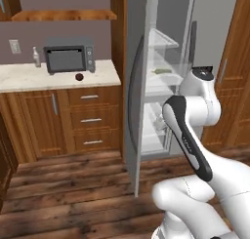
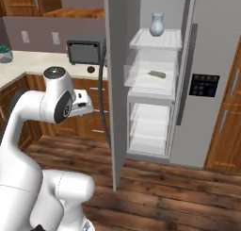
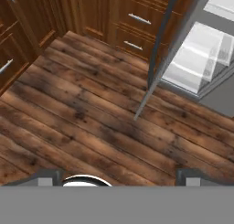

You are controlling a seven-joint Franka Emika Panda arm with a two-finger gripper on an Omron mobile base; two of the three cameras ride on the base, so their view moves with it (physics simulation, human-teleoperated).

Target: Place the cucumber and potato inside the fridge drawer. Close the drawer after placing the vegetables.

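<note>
Cucumber (image 2: 157, 74), a small dark green elongated vegetable, lies inside the translucent frosted plastic fridge drawer (image 2: 149, 80), which stands pulled out from the grey fridge (image 2: 207, 51) behind the open door (image 2: 115, 84). Potato (image 1: 79, 77), a small round dark reddish-brown lump, rests on the pale stone counter (image 1: 29, 78), close to its front edge and just in front of the dark microwave oven (image 1: 68, 59), towards the counter's fridge-side end. One vegetable is therefore judged stowed; the step in hand is fetching the second. The white arm is folded well short of both counter and fridge. In the hand view the pincer (image 3: 119, 175) points down at the dark wooden floor (image 3: 82, 113); its two finger tips stand wide apart at the bottom corners with nothing between them, so it is open and empty. The next move calls for swinging the pincer up and over to the counter's front edge, lowering the open jaws astride the potato and closing on it. Carrying it past the door edge needs clearance. Closing the drawer is not yet done.
</note>
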